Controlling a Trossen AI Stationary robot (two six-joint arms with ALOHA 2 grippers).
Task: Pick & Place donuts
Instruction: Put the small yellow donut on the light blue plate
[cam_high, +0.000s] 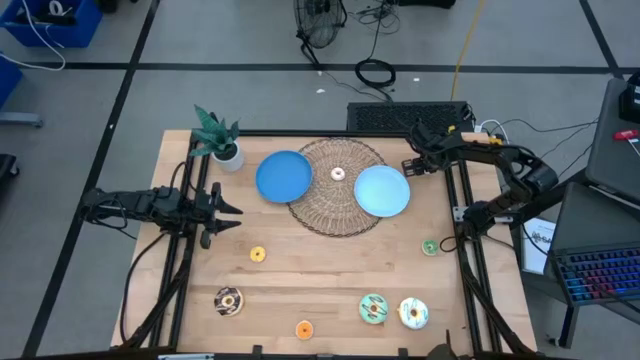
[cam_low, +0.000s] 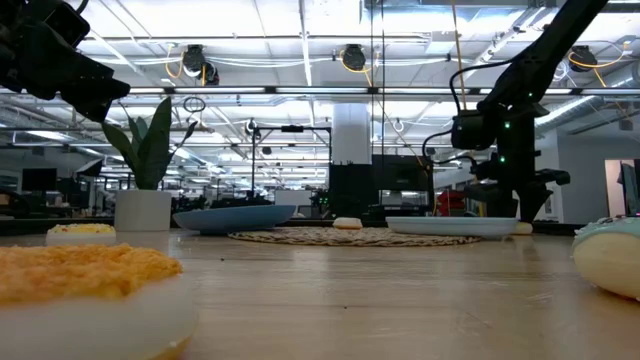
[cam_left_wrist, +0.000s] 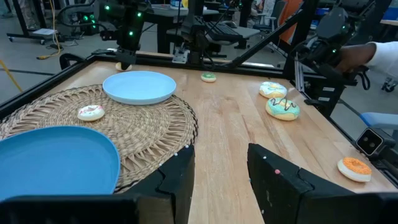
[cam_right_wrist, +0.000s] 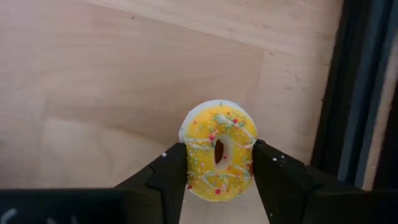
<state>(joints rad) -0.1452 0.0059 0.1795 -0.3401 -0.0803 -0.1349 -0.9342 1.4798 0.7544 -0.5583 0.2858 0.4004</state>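
Left pincer (cam_high: 228, 212) idle at frame left, fingers parted, empty. Loose donuts on bench (cam_high: 320, 280): chocolate donut (cam_high: 228, 300), green donut (cam_high: 373, 308), others low in frame. One white donut (cam_high: 338, 173) on wicker mat (cam_high: 325, 215). Right pincer (cam_right_wrist: 219, 163) at upper right, clamped on yellow donut (cam_right_wrist: 219, 149). I judge most left.

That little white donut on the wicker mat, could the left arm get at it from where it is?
Probably yes. The left gripper is empty and faces the wicker mat; the white donut lies uncovered between the two blue plates, with nothing across the way.
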